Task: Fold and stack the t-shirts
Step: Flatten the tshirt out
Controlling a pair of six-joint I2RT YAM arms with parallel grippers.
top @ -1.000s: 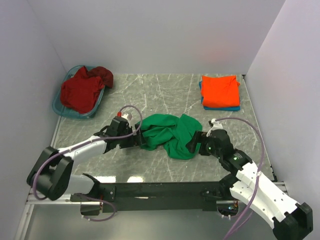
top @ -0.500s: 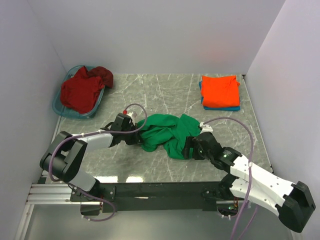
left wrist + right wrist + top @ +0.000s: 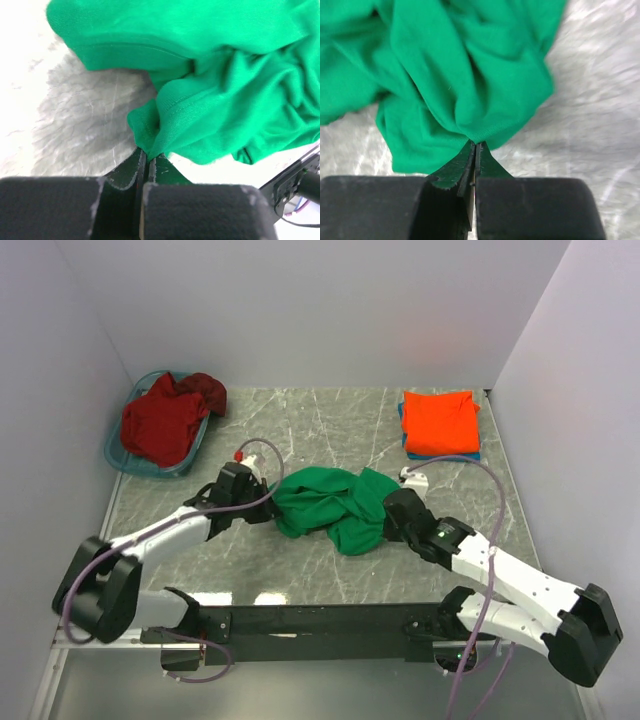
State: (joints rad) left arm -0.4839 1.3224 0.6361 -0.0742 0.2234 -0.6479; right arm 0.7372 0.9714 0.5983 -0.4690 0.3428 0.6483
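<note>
A crumpled bright green t-shirt (image 3: 335, 502) lies in a heap on the middle of the grey marbled table. My left gripper (image 3: 268, 502) is shut on its left edge; in the left wrist view a fold of green t-shirt (image 3: 210, 95) is pinched between the closed jaws of the left gripper (image 3: 148, 156). My right gripper (image 3: 385, 518) is shut on the heap's right edge; the right wrist view shows green t-shirt (image 3: 465, 75) cloth nipped at the tips of the right gripper (image 3: 475, 145). A folded orange t-shirt (image 3: 440, 420) rests on a folded blue one (image 3: 468, 455) at the back right. A dark red t-shirt (image 3: 165, 420) fills the basket.
A light blue plastic basket (image 3: 116, 455) stands at the back left near the left wall. White walls close the table on three sides. The black rail (image 3: 320, 620) with both arm bases runs along the near edge.
Both grippers have gone from open to shut on the green t-shirt's edges, the left first. The right arm has turned its gripper a little at the heap's right side.
</note>
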